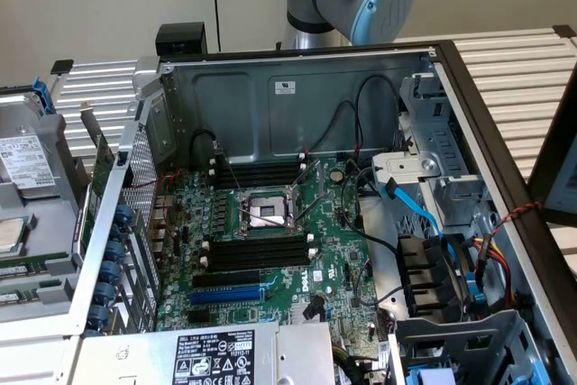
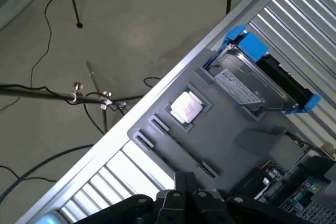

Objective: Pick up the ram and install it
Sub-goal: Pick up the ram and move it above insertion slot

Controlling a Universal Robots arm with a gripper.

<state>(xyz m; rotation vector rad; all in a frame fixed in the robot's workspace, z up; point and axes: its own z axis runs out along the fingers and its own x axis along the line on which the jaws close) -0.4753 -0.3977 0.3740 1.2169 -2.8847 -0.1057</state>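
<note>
My gripper (image 2: 185,181) shows as black fingers pressed together, shut with nothing between them. It hovers over a grey tray (image 2: 231,129) beside the case. In the exterior view that tray (image 1: 41,308) lies at the left edge. Two thin green strips (image 1: 20,270) rest in it and look like the ram, though I cannot tell for sure. The motherboard (image 1: 270,250) lies in the open case, with long black memory slots (image 1: 257,252) below the processor socket (image 1: 263,214) and more slots (image 1: 257,173) above it.
The tray also holds a loose processor (image 2: 186,107) and a hard drive in a blue caddy (image 2: 252,80). A blue expansion slot (image 1: 230,295), cables (image 1: 424,214), the drive cage (image 1: 433,169) and the power supply (image 1: 216,353) crowd the case. A green card (image 1: 104,164) stands by the case's left wall.
</note>
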